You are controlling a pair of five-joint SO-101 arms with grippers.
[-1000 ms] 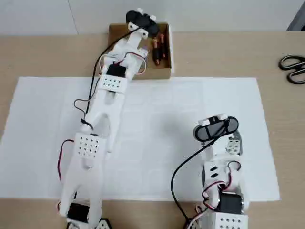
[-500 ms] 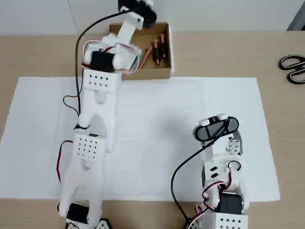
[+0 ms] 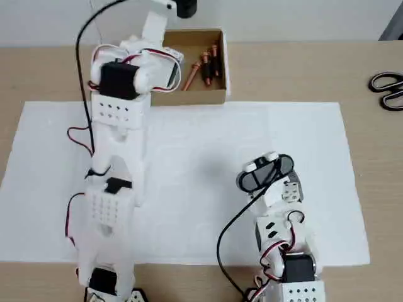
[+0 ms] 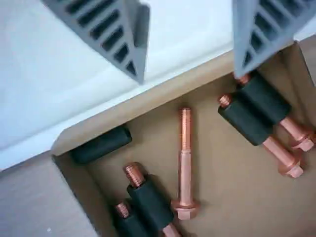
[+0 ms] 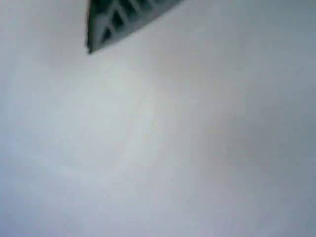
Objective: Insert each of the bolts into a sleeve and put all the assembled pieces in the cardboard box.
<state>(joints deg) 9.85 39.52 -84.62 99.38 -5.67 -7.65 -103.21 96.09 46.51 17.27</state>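
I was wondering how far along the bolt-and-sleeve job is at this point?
Mostly done: two assembled pieces lie at one side of the cardboard box, and two more lie by a corner. In hand: nothing; the left tool hangs open and empty above the box wall. Left: one bare bolt and one empty sleeve lie apart inside the box, so they seemingly need joining.

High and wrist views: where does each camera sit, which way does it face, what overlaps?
High view: fixed above the table, looking down on white sheet, cardboard box, scissors; left arm and right arm show.
Left wrist view: on left wrist, looking into the box at bare bolt and sleeved bolts; its open left tool shows.
Right wrist view: on right wrist, facing the sheet; part of the right tool shows.
Shared: box, high and left wrist; sheet, high and right wrist.
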